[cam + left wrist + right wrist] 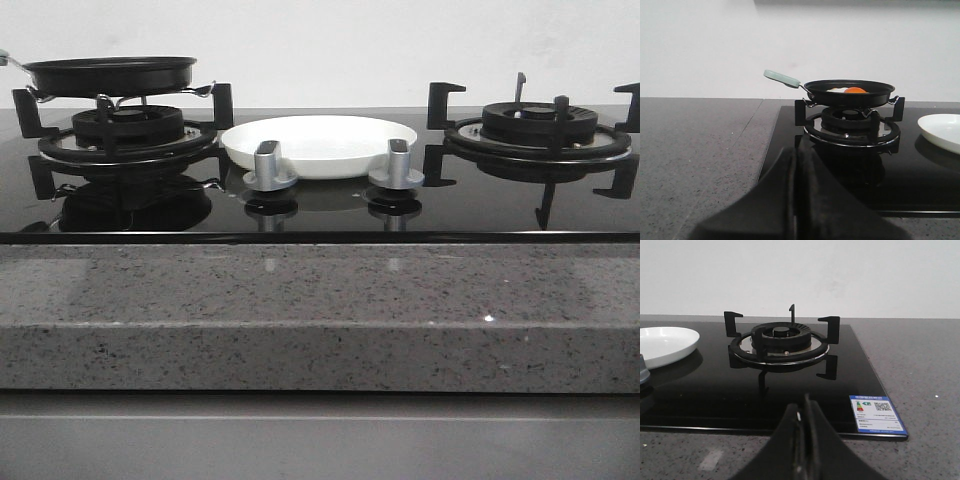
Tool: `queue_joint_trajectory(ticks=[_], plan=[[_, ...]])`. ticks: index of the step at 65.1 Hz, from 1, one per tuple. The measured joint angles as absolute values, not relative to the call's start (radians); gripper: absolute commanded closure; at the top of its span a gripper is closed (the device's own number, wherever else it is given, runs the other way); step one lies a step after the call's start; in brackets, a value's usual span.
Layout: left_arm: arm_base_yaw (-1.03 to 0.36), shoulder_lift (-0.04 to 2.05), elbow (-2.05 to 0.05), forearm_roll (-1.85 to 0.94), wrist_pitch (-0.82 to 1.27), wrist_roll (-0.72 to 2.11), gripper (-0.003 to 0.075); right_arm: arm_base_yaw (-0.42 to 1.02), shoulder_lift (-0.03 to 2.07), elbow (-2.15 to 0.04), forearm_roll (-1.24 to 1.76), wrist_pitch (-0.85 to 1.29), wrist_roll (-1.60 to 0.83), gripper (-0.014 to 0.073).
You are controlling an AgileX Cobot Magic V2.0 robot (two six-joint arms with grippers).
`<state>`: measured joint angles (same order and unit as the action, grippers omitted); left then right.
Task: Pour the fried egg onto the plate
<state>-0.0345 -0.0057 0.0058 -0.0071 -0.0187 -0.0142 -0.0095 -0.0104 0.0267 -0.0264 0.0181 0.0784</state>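
Observation:
The fried egg [849, 90], white with an orange yolk, lies in a black frying pan [849, 93] on the left burner; the pan also shows in the front view [110, 74], where the egg is hidden by its rim. The pan's pale green handle [782, 78] points away from the plate. The white plate [320, 144] sits empty on the black glass between the burners, and also shows in the left wrist view [942, 131] and the right wrist view [662, 344]. My left gripper [796, 152] is shut and empty, short of the left burner. My right gripper [804, 405] is shut and empty, before the right burner.
Two grey knobs [269, 165] [396, 163] stand in front of the plate. The right burner [782, 340] carries nothing. The hob lies in a speckled grey stone counter [320, 310]. A blue label [877, 414] is stuck at the hob's near right corner.

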Motion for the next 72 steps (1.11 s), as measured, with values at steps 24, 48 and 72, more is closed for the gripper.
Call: queue_joint_trajectory(ticks=[24,48,72], plan=[[-0.034,-0.006,0.006,-0.007,-0.019,-0.014,0.0739,-0.010,-0.010,0.027,-0.026,0.018,0.078,0.0660],[-0.034,-0.006,0.006,-0.007,-0.019,-0.014,0.0739,-0.010,-0.010,0.027,-0.026,0.018,0.078,0.0660],[-0.034,-0.006,0.006,-0.007,-0.039,-0.014,0.0739,-0.010,-0.010,0.027,-0.026,0.015,0.078,0.0660]])
